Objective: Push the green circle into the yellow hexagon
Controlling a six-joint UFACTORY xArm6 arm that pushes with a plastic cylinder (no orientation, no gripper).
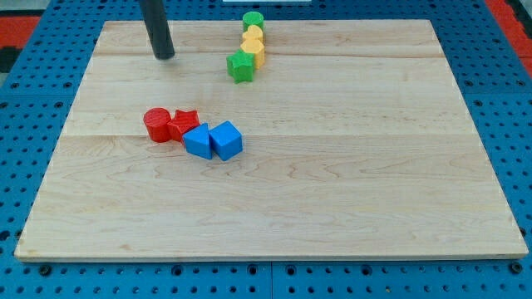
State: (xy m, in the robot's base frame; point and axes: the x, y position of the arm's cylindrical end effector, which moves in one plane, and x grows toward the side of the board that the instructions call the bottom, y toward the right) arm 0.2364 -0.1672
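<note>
Starting from the biggest item: a wooden counter [349, 166] is seen, with all the blocks in its left and top-centre parts.

The tool is a bare dark rod. It has nothing to open or close and carries nothing. The tool tip [165, 56] is down near the counter's top-left, well apart from every block and to the view's left of the top row.

Lower left of centre, a cluster is seen: red cylinder [156, 124], red star [184, 123] and two blue blocks [198, 141] [226, 139], packed touching or nearly so. None of these are needed.

At the top, a short line is formed by the green circle [253, 19] right at the counter's top edge, upper yellow block [253, 36], lower yellow block [254, 52] and green star [241, 66]. The lower yellow one is the hexagon. The circle looks to be touching or just beside the upper yellow, not the hexagon, so the task is judged not yet met.

Risks:
- The circle could be knocked sideways out of line if approached from the view's left.
- It could be sent off the top edge, which is very close.
- A glancing contact is likely on a round block.
- The yellows and star could be shoved along as a chain if the push is too long.
</note>
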